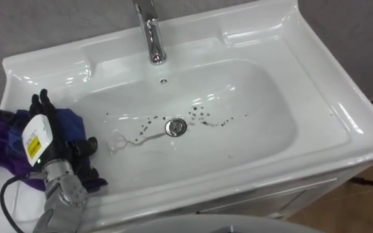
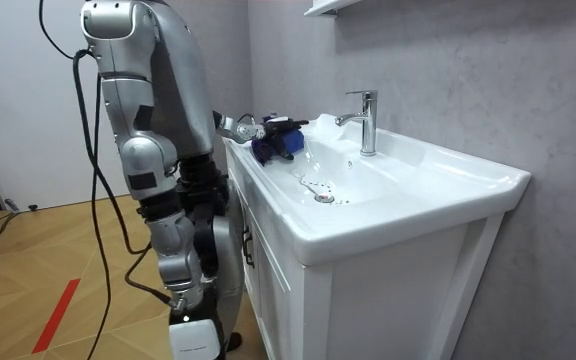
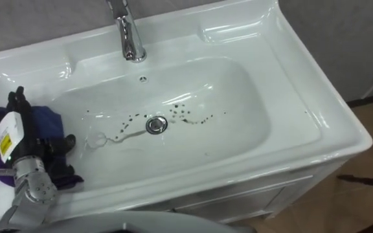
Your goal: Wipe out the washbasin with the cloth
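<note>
Left hand (image 1: pixel 49 133) presses a blue cloth (image 1: pixel 4 133) on the basin's (image 1: pixel 316 103) left rim, fingers apparently outstretched.

Chrome tap (image 1: pixel 153 39) at the back rim of the white ceramic basin (image 1: pixel 329 97): top cut off by the upper edge in both eye views. Crumpled blue-purple cloth (image 1: pixel 2 133) on the left rim: middle covered by the black left hand (image 1: pixel 54 137), outer end cut by the right eye view's left edge. Dark specks (image 1: pixel 203 115) beside the round metal drain (image 1: pixel 176 127): too small to identify.
</note>
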### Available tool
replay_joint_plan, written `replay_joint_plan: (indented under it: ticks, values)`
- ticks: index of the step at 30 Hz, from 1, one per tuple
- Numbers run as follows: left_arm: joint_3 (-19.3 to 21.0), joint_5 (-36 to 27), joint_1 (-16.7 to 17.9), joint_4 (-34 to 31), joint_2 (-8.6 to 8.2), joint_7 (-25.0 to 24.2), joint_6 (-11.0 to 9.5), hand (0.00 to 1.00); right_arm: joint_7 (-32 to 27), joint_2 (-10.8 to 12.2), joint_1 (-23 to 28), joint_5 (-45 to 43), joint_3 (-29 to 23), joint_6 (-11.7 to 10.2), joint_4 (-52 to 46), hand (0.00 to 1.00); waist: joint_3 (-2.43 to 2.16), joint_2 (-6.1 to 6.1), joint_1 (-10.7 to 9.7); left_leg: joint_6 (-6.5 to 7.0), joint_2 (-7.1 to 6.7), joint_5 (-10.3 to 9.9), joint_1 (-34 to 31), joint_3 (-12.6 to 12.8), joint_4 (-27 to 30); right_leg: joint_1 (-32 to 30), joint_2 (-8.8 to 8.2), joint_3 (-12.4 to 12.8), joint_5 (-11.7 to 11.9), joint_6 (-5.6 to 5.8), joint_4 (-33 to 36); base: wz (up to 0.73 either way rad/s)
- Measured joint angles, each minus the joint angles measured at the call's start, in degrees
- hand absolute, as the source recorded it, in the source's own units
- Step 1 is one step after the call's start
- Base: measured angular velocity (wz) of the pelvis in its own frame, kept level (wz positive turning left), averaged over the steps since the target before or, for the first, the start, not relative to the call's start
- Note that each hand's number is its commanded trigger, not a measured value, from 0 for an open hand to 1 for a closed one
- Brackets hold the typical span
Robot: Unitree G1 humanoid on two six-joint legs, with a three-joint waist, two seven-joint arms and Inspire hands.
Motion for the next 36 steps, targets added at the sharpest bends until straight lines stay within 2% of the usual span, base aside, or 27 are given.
replay_joint_plan:
  ticks: [2,10,23,27,28,29,30,36]
  values:
    - [0.22,0.23,0.06,0.17,0.02,0.06,0.49,0.0,0.01,0.01,0.2,-1.11,0.01,1.34,0.03,0.0,-0.01,0.03,0.03,-0.13,0.15,0.09,0.3,0.34,-0.29,-0.01,0.18,0.4,-0.01,-0.02,0.0,-0.08]
    - [1.06,3.62,0.0,2.98,0.2,1.21,1.47,0.0,-0.11,0.02,0.06,-4.75,-0.02,3.53,-1.71,0.0,-0.07,0.65,-0.5,-0.61,0.26,0.5,0.72,0.87,-0.99,-0.17,0.8,1.28,-0.15,-0.67,-0.1,-0.04]
    - [1.25,4.9,-0.07,3.6,-0.03,1.8,2.25,0.0,-0.08,0.03,0.01,-6.15,-0.01,5.89,-2.29,0.0,-0.16,0.74,-0.63,-0.78,0.33,0.6,0.75,0.88,-1.22,-0.33,0.88,1.33,-0.28,-0.89,-0.08,0.0]
    - [1.35,4.91,-0.1,3.6,-0.11,1.79,2.37,0.0,-0.08,0.03,0.04,-6.13,-0.02,5.94,-2.28,0.0,-0.16,0.74,-0.64,-0.78,0.33,0.62,0.76,0.88,-1.14,-0.31,0.88,1.32,-0.28,-0.89,-0.1,0.0]
    - [1.34,4.91,-0.12,3.6,-0.14,1.8,2.48,0.27,-0.1,0.04,0.04,-6.15,-0.02,5.94,-2.28,0.0,-0.17,0.73,-0.66,-0.78,0.33,0.61,0.79,0.88,-1.13,-0.3,0.88,1.34,-0.28,-0.89,-0.1,0.0]
    - [1.34,4.89,-0.12,3.6,-0.14,1.8,2.55,0.85,-0.11,0.04,0.05,-6.14,-0.03,5.94,-2.28,0.0,-0.17,0.73,-0.71,-0.79,0.34,0.62,0.82,0.88,-1.09,-0.29,0.88,1.33,-0.28,-0.89,-0.09,0.0]
    - [1.34,4.89,-0.12,3.61,-0.14,1.8,2.59,1.0,-0.11,0.04,0.07,-6.14,-0.04,5.94,-2.28,0.0,-0.17,0.73,-0.72,-0.79,0.34,0.62,0.84,0.88,-1.08,-0.3,0.88,1.33,-0.28,-0.89,-0.09,0.0]
    - [1.75,4.79,-0.32,3.63,-0.28,1.82,3.73,1.0,-0.05,0.05,0.05,-6.12,-0.19,6.11,-2.31,0.0,-0.3,0.79,-0.71,-0.93,0.37,0.72,1.41,1.05,-1.29,-0.33,0.94,1.62,-0.47,-1.05,-0.13,-0.03]
